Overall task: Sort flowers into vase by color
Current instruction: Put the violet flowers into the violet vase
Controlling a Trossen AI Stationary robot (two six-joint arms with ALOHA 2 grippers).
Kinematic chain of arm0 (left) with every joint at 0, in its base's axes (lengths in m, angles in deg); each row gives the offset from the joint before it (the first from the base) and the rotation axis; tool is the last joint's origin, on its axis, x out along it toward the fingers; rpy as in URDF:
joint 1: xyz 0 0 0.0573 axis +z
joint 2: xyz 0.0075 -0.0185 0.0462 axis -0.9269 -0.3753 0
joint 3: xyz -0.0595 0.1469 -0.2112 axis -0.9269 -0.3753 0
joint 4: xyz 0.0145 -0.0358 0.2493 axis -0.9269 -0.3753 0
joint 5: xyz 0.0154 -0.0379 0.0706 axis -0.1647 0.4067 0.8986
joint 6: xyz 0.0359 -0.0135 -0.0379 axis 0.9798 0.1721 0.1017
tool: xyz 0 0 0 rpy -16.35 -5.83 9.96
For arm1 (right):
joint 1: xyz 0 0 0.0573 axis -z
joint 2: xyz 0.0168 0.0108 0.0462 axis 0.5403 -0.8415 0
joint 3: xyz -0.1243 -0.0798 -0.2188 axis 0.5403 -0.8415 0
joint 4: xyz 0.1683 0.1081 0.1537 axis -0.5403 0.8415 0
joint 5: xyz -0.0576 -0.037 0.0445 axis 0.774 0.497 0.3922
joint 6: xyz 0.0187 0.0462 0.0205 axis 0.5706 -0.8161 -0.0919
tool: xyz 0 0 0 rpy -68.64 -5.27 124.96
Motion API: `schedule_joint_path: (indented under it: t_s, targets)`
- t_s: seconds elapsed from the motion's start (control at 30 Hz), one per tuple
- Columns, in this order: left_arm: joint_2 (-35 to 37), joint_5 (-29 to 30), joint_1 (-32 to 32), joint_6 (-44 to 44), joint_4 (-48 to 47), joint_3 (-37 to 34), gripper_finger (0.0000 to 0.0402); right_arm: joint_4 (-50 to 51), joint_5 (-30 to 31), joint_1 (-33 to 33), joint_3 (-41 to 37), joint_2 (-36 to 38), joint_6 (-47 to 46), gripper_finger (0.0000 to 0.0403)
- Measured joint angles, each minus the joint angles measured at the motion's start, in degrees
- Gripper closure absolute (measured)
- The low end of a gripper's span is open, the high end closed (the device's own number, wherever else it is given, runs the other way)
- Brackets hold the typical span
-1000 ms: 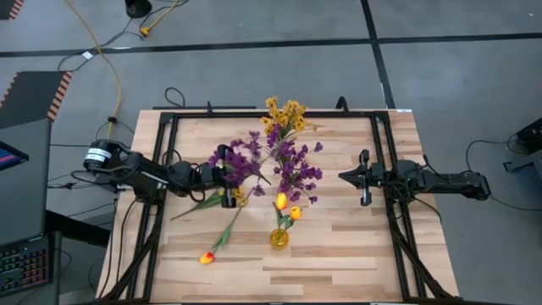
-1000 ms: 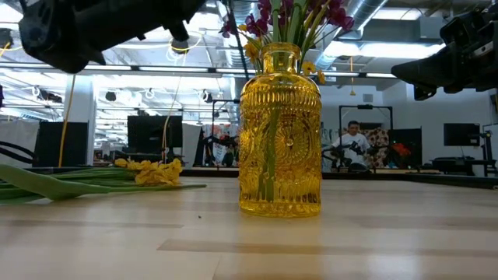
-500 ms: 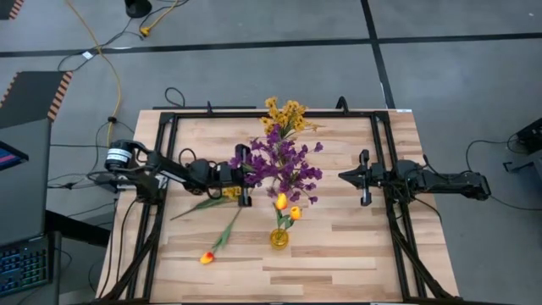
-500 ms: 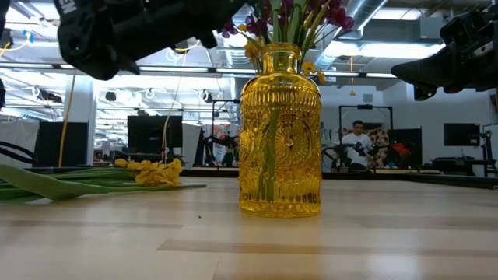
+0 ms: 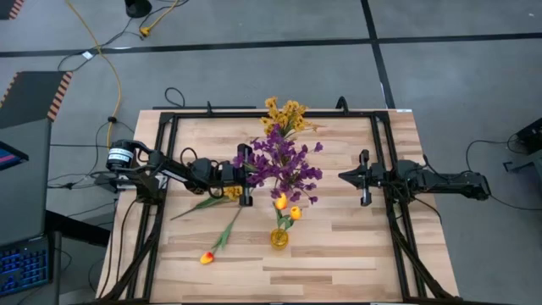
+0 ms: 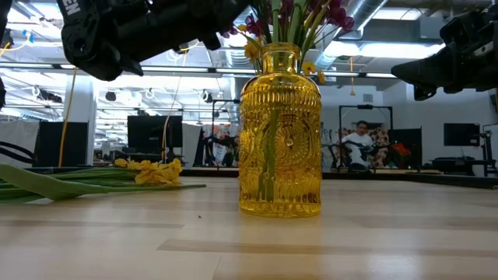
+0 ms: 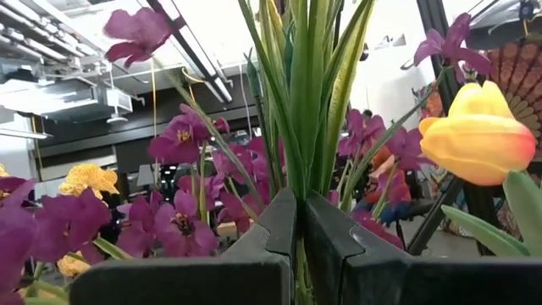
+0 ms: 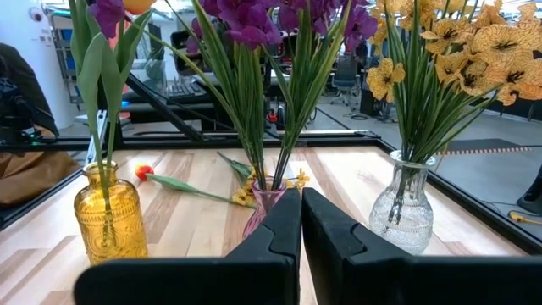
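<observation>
Left gripper [image 5: 246, 174] clamped on purple flower [image 5: 284, 165] stems, held over pink vase [image 8: 264, 206] at table centre. Right gripper [image 5: 364, 178] closed, empty, waiting at right. Stems judged light, springy, slippery plastic; best taken low on bare stem, not blooms. Tulip [image 5: 207, 257] lying loose near-left, yellow sprig [image 6: 148, 171] beside it. Yellow vase [image 5: 279, 237] near centre, clear vase [image 8: 406, 207] far; glass likely tippable. Open room near-left; centre crowded with blooms.
</observation>
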Motion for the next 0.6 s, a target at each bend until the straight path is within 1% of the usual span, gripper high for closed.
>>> schedule_joint_path:
  t_s: [0.17,0.33,0.6]
  targets:
    - [0.0,-0.17,0.0,1.12,-1.15,-0.02,0.0402,0.01,0.0,0.01,-0.02,0.0,-0.02,0.036]
    - [0.0,-1.6,0.0,3.25,-2.14,-0.04,0.0401,0.01,0.0,0.0,-0.02,0.0,0.0,0.036]
    - [0.0,-1.67,0.0,3.74,-4.27,-0.04,0.0402,0.01,0.0,0.0,-0.02,0.0,0.0,0.036]
